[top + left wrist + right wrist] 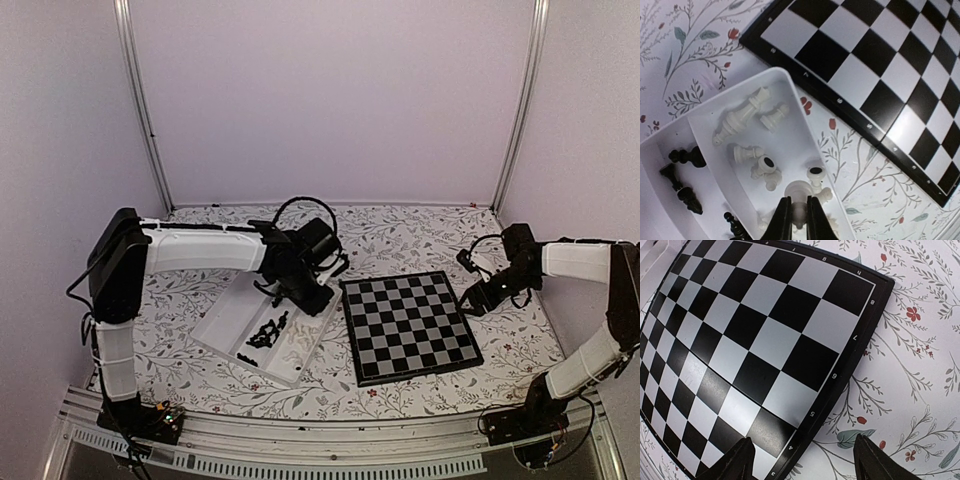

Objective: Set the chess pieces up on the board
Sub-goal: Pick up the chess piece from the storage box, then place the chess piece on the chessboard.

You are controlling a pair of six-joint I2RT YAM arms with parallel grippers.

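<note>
**Left Hand Pinches First White Piece From Tray**

The left hand (795, 222) is clamped on a white chess piece (799, 197) in the clear tray (795, 145), its fingers pressed together around the slim stem, apparently for a lift. The board (410, 325) lies bare on the table (400, 235) just beside the tray. The right hand (805, 465) hovers spread apart over the board's edge, seemingly waiting its turn.

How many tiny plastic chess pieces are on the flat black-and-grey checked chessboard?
0. The chessboard is bare in every view. All visible pieces lie in the clear plastic tray left of it, one white piece between the left gripper's shut fingers; that arm may hide others.
</note>
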